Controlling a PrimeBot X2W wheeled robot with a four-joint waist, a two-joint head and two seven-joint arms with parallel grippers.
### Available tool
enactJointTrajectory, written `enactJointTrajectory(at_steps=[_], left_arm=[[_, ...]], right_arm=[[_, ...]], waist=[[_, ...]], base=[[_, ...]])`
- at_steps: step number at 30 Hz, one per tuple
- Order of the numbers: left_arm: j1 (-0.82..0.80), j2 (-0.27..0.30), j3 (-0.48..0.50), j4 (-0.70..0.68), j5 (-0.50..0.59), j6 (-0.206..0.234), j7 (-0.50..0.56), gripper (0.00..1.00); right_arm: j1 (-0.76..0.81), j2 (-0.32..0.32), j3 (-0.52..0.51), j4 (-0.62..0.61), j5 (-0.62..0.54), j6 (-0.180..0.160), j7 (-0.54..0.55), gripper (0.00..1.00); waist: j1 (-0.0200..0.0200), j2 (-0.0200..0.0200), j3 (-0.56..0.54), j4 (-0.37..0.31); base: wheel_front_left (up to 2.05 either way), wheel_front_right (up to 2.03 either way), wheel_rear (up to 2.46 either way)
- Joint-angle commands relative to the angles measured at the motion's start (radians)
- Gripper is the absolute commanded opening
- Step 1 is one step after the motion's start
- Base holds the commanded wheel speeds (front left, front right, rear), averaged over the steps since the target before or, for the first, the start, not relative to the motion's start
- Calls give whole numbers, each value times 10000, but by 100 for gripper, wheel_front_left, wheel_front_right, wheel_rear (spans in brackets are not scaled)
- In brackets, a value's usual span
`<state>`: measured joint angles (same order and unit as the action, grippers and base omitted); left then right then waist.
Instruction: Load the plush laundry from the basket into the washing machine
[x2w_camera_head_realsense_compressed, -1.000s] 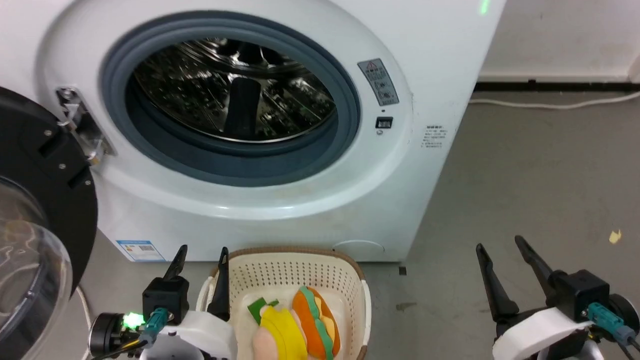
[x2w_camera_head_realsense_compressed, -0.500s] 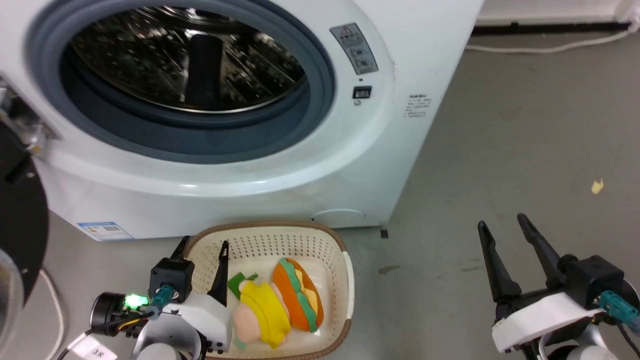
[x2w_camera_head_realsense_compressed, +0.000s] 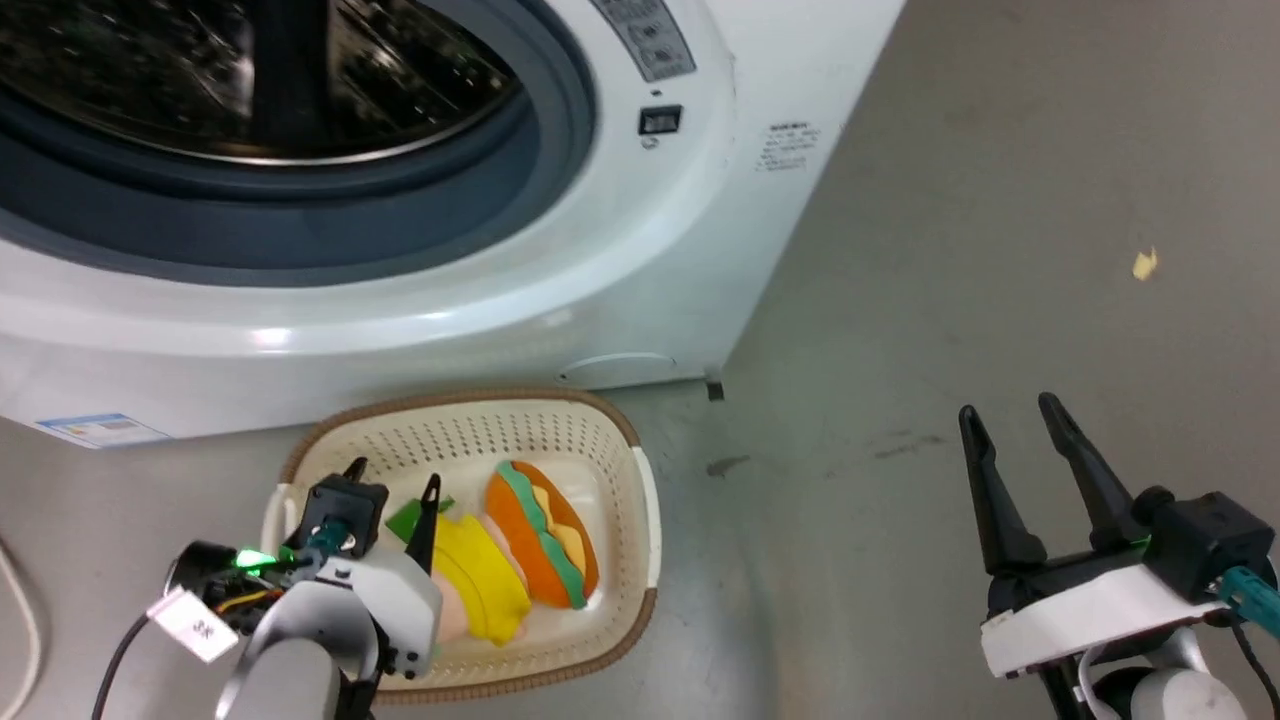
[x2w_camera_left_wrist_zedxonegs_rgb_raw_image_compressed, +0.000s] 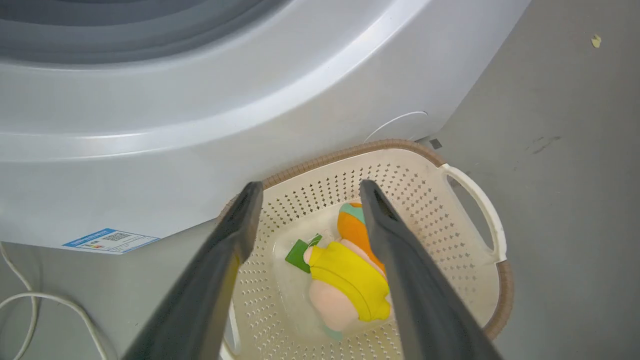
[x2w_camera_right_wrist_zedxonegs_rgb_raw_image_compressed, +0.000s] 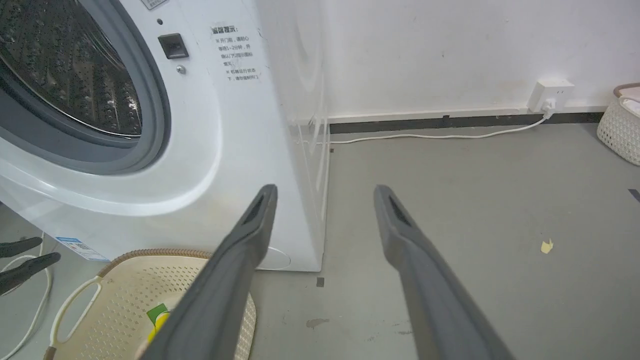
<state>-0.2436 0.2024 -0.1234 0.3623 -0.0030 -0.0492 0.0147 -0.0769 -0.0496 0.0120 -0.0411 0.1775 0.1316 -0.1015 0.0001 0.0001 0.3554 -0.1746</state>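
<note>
The cream basket (x2w_camera_head_realsense_compressed: 620, 455) (x2w_camera_left_wrist_zedxonegs_rgb_raw_image_compressed: 450, 220) (x2w_camera_right_wrist_zedxonegs_rgb_raw_image_compressed: 125, 305) stands on the floor right in front of the washing machine (x2w_camera_head_realsense_compressed: 620, 270) (x2w_camera_right_wrist_zedxonegs_rgb_raw_image_compressed: 225, 150). Inside lie two plush toys side by side: an orange burger shape (x2w_camera_head_realsense_compressed: 545, 545) (x2w_camera_left_wrist_zedxonegs_rgb_raw_image_compressed: 352, 232) and a yellow, pinkish-beige and green one (x2w_camera_head_realsense_compressed: 480, 585) (x2w_camera_left_wrist_zedxonegs_rgb_raw_image_compressed: 345, 280). My left gripper (x2w_camera_head_realsense_compressed: 393, 479) (x2w_camera_left_wrist_zedxonegs_rgb_raw_image_compressed: 310, 187) hovers open over the basket's left part, above the yellow toy, holding nothing. My right gripper (x2w_camera_head_realsense_compressed: 1010, 410) (x2w_camera_right_wrist_zedxonegs_rgb_raw_image_compressed: 324, 190) stands open and empty over bare floor, well to the right of the basket. The washer's drum opening (x2w_camera_head_realsense_compressed: 250, 90) (x2w_camera_right_wrist_zedxonegs_rgb_raw_image_compressed: 65, 80) is uncovered.
A white cable (x2w_camera_left_wrist_zedxonegs_rgb_raw_image_compressed: 30, 305) lies on the floor left of the basket. Another cable (x2w_camera_right_wrist_zedxonegs_rgb_raw_image_compressed: 435, 135) runs along the wall to a socket (x2w_camera_right_wrist_zedxonegs_rgb_raw_image_compressed: 550, 92). A second pale basket (x2w_camera_right_wrist_zedxonegs_rgb_raw_image_compressed: 620, 127) sits far right by the wall. A yellow scrap (x2w_camera_head_realsense_compressed: 1145, 263) lies on the grey floor.
The head camera has tilted down and to the right, so washer and basket slid up and left in view. My left gripper now reaches further over the basket. Right gripper has moved slightly.
</note>
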Motion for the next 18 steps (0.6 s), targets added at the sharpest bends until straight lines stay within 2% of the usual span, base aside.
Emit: enactJointTrajectory(at_steps=[1,5,18], left_arm=[[-296,138,-108,229,-56,-74,58,100],[-646,260,-341,697,-290,-118,330,100],[-1983,1076,-1947,2071,-890,-253,1206,100]], right_arm=[[-232,-3,14,-77,149,-4,-108,100],[-302,-3,3,-114,321,-4,-191,100],[-466,-4,-26,-249,1035,-5,-463,100]], waist=[[-1,-1,292,-195],[-1,-1,657,-327],[-1,-1,1881,-703]], base=[[0,0,0],[0,0,0],[0,0,0]])
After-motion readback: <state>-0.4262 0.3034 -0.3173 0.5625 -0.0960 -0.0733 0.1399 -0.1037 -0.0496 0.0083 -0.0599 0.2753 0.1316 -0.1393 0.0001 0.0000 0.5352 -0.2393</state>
